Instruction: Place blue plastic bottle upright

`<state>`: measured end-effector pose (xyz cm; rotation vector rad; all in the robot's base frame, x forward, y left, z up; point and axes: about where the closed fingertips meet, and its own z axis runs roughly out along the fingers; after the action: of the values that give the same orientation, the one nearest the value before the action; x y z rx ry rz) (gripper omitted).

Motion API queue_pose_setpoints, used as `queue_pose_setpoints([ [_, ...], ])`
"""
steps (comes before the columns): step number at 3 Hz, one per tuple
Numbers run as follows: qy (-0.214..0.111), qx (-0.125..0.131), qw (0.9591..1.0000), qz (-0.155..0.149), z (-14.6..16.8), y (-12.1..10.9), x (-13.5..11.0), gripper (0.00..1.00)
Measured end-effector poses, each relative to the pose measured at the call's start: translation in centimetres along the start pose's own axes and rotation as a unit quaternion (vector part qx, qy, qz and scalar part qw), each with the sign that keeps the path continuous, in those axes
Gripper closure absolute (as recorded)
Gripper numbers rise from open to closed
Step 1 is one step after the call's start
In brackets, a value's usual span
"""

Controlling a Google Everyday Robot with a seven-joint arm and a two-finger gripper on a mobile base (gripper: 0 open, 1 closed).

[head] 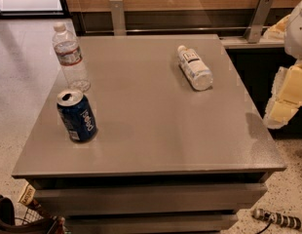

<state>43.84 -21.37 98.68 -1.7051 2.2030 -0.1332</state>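
Observation:
The blue plastic bottle (194, 68), small and clear with a white cap and a white label with dark print, lies on its side on the grey table (156, 130), toward the back right, its cap pointing to the far side. My gripper (282, 104) hangs at the right edge of the view, beyond the table's right edge, to the right of the bottle and apart from it. It holds nothing that I can see.
A clear bottle with a red-and-white label (70, 56) stands upright at the table's left. A blue Pepsi can (77, 116) stands in front of it. A wire basket (24, 218) sits on the floor at bottom left. Metal brackets (258, 18) stand behind the table.

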Motion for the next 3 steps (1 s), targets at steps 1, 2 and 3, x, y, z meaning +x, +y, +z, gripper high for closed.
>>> queue_pose_setpoints([
  [1,0.0,0.0,1.0,0.0,0.0,0.0,0.0,0.0],
  [2,-0.001,-0.006,0.9999,0.012,-0.1,-1.6,-0.3,0.0],
  [3,-0.021,-0.021,0.9979,0.057,0.5,-5.4,-1.5,0.0],
])
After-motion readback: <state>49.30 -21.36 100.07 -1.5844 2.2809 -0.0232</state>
